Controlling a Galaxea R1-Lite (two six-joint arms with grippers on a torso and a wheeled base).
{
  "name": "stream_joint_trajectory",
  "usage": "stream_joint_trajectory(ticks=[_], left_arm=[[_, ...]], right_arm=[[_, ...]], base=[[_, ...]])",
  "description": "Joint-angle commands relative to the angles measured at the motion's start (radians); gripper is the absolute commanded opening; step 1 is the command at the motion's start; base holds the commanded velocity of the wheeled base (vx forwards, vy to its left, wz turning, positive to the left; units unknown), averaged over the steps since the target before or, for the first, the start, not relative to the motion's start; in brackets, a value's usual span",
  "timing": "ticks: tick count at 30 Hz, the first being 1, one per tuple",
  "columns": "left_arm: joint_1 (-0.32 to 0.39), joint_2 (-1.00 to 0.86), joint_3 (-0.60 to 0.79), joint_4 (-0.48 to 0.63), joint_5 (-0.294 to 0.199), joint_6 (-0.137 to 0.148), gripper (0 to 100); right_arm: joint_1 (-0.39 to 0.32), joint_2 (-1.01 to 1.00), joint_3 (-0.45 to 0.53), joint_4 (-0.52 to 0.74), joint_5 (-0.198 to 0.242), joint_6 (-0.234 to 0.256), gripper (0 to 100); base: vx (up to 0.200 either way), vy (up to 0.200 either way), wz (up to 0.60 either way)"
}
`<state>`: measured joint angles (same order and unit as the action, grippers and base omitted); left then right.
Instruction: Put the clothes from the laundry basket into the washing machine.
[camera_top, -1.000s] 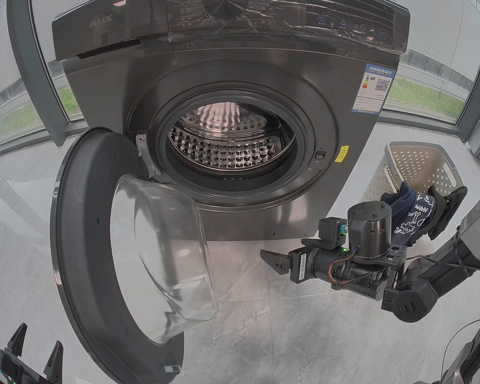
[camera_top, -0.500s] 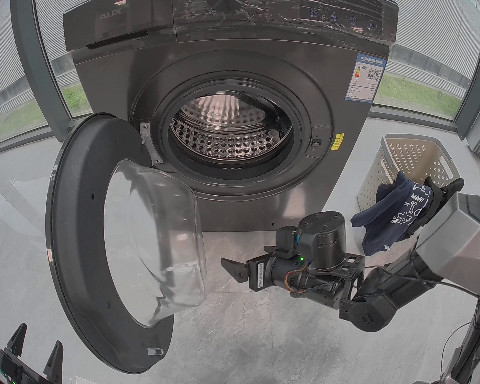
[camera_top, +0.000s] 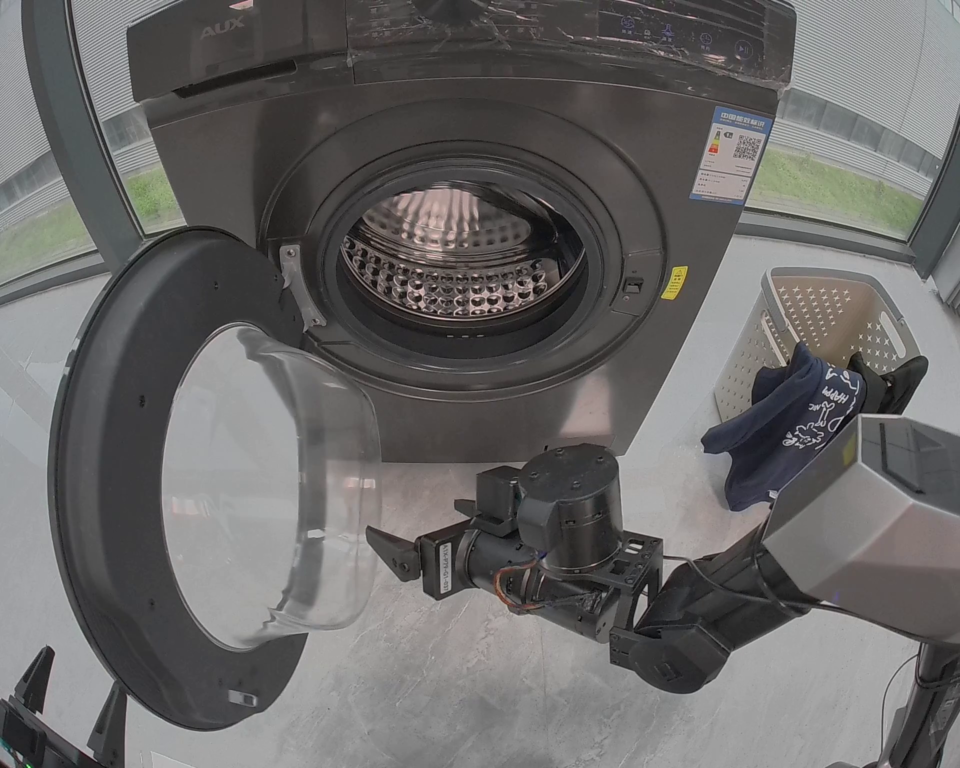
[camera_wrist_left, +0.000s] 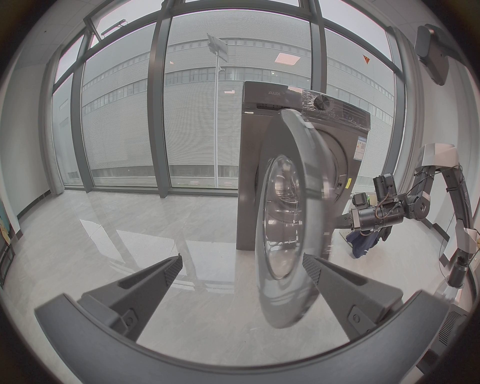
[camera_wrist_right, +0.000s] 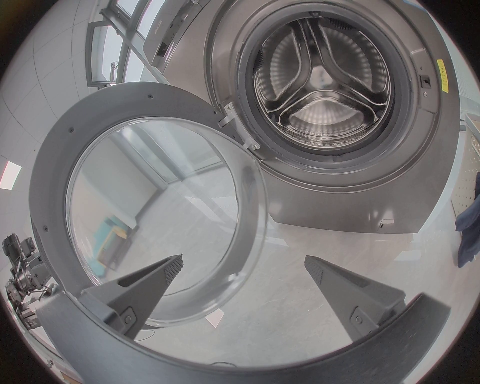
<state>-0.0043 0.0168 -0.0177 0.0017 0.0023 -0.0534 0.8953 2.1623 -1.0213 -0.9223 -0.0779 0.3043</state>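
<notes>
The grey washing machine (camera_top: 470, 130) stands with its steel drum (camera_top: 460, 260) showing nothing inside. Its round door (camera_top: 110, 440) hangs swung out to the left, glass bowl (camera_top: 270, 490) facing me. My right gripper (camera_top: 395, 555) is low in front of the machine, right beside the bowl's rim; whether it touches I cannot tell. In the right wrist view this gripper (camera_wrist_right: 243, 265) is open and holds nothing. A navy garment (camera_top: 785, 430) drapes over the white laundry basket (camera_top: 880, 310) at the right. My left gripper (camera_wrist_left: 242, 262) is open, down at the left, close to the door (camera_wrist_left: 290, 220).
Grey tiled floor (camera_top: 480, 690) spreads in front of the machine. Glass walls with dark frames (camera_top: 60, 140) stand behind it. The swung-out door takes up the space left of the opening.
My right gripper has travelled left along the floor, away from the basket and up to the door's glass bowl. The door has swung wider. The head camera shifted early on.
</notes>
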Motion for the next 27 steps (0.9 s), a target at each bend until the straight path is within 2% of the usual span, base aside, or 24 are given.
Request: stream_joint_trajectory(ticks=[1,10,14,20,27], left_arm=[[0.000,-0.005,0.016,0.000,0.001,0.000,100],[0.000,-0.003,0.016,0.000,0.001,0.000,100],[0.000,-0.003,0.015,0.000,0.001,0.000,100],[0.000,-0.005,0.015,0.000,0.001,0.000,100],[0.001,-0.006,0.015,0.000,0.001,0.000,100]], right_arm=[[-0.006,0.005,-0.008,-0.004,0.000,0.001,100],[-0.009,0.014,-0.005,-0.024,0.000,0.001,100],[-0.012,0.033,-0.013,-0.024,0.000,-0.001,100],[-0.029,0.071,-0.080,-0.023,0.001,-0.004,100],[0.050,0.186,-0.240,-0.033,0.000,-0.001,100]], base=[[0.000,0.000,0.00],[0.000,0.000,0.00],[-0.200,0.000,0.00],[-0.167,0.000,0.00],[0.000,0.000,0.00]])
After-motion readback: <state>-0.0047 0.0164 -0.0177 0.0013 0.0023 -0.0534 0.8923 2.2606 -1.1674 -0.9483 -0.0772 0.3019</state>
